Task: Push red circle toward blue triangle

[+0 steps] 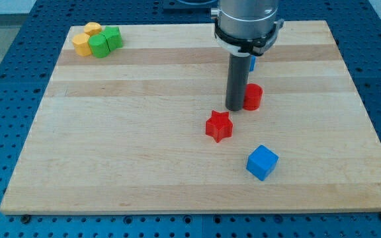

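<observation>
Writing: I can read no brand, label or lettering on anything here.
Blue cube (262, 162): nearest the view's bottom, right of centre on the counter (111, 152), apart from the other blocks.
Red star (219, 125): up and to the view's left of the blue cube, near my rod but not touching it.
My tip (234, 108): down on the counter, just up and to the right of the red star, pressed against the left side of the red circle.
Red circle (253, 96): a short red cylinder just right of my tip, touching it or nearly so.
My arm: the dark rod (235, 79) stands upright, hanging from a wide grey collar (247, 26) at the view's top.
Claw: I have none; my arm ends in the plain rod.
Blue triangle (251, 63): only a sliver of blue shows behind the rod, up from the red circle; shape not clear.
Far corner: two green blocks (106, 41) and two yellow blocks (86, 38) huddle together at the view's top left.
</observation>
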`<state>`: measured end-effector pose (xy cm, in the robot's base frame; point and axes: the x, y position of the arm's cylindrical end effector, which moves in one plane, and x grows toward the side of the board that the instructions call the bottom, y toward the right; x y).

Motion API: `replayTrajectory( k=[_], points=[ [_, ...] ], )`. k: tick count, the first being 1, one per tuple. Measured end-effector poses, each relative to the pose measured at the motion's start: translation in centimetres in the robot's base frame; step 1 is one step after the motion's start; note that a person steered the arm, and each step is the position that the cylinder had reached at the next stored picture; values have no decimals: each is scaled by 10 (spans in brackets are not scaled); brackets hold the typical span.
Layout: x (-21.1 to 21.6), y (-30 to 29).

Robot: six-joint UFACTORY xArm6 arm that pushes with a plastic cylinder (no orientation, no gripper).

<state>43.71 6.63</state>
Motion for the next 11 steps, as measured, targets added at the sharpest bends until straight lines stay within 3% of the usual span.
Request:
replayTrajectory(
  k=[6, 11],
  points=[
    [5, 94],
    [-44, 72]
  ],
)
